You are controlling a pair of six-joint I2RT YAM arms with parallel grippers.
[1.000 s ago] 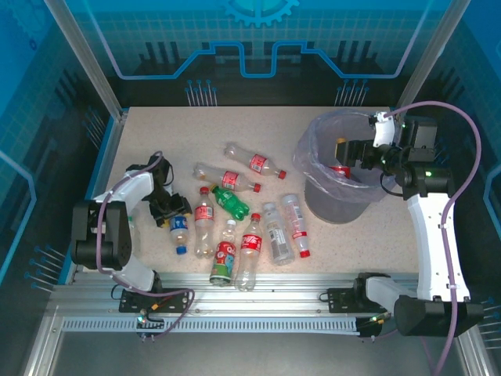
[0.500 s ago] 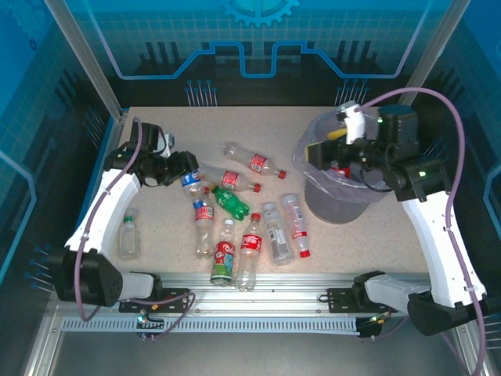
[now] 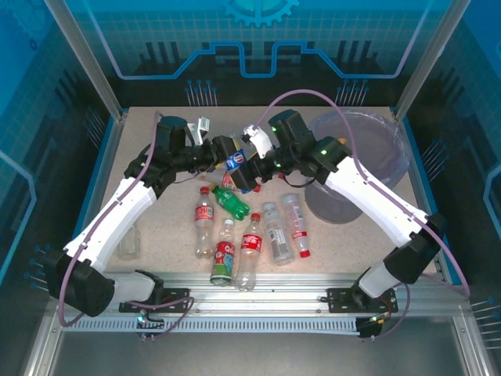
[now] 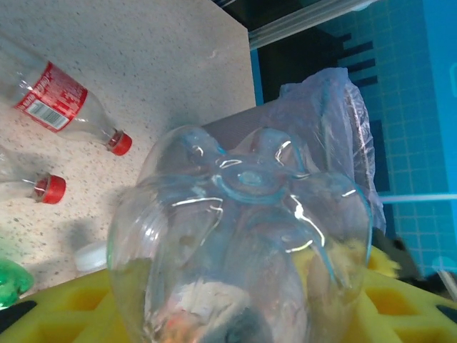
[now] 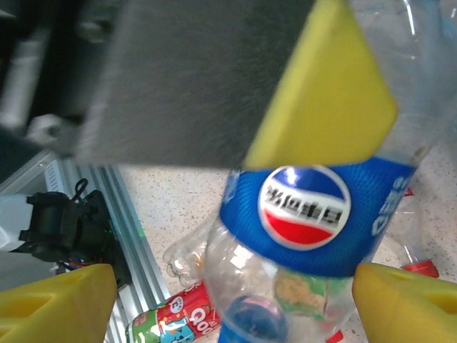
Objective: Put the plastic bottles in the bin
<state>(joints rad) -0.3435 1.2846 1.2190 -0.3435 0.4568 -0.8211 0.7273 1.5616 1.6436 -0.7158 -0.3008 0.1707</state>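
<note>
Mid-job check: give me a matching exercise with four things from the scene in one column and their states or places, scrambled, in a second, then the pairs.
1 blue-labelled bottle
2 green bottle
3 bin
4 right gripper

a lying on the table
b open
c lined with a lavender bag
d gripped by the left gripper

Pairs: 1-d, 2-a, 3-c, 4-b.

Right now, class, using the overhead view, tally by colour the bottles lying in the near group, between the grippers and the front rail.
Red-capped bottles: 3
White-capped bottles: 2
Green bottle: 1
Total: 6
</note>
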